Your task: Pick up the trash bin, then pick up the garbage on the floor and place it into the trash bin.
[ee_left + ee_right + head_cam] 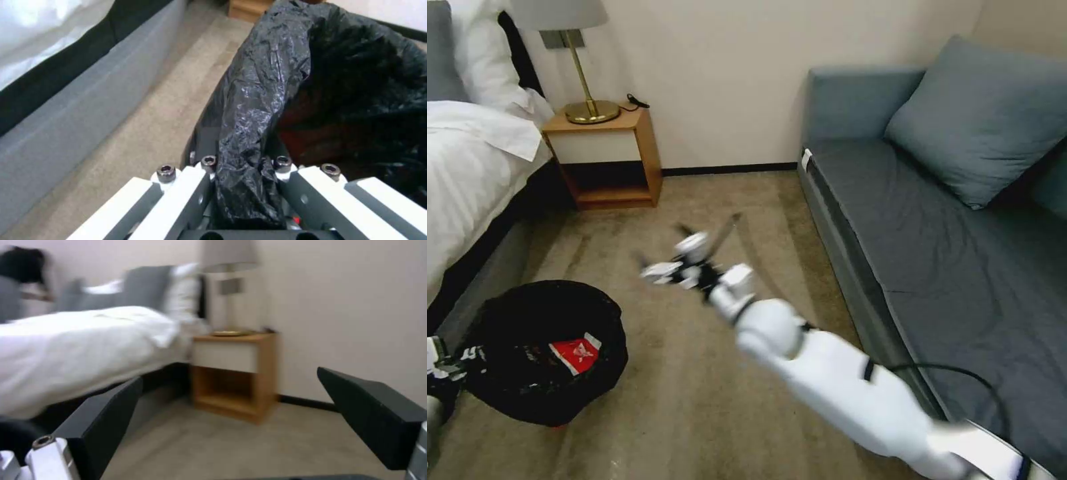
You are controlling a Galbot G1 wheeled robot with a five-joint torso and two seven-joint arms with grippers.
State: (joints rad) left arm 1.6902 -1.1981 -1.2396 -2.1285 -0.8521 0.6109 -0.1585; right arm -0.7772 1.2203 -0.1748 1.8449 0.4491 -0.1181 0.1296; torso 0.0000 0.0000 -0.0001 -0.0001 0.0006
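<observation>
Bin held, one red packet inside; no litter seen on the carpet in these views.

Head view: bin [544, 350] at lower left by the bed [474, 167], bag-lined, with left claw [444, 367] at its rim; one red packet [575, 353] lies inside; right claw [687, 263] hangs mid-air above bare floor [694, 413], spread, carrying nothing; one nightstand [607, 157], one lamp [577, 60], one sofa [947, 253]; I'd judge bin pickup done, at least one piece binned, other pieces unaccounted for.
Left wrist view: claw pinching the bin's bag-covered rim [249, 140]; one bin, floor beside it bare.
Right wrist view: two dark fingers [369, 413] wide apart, nothing between; floor ahead bare up to the nightstand.
</observation>
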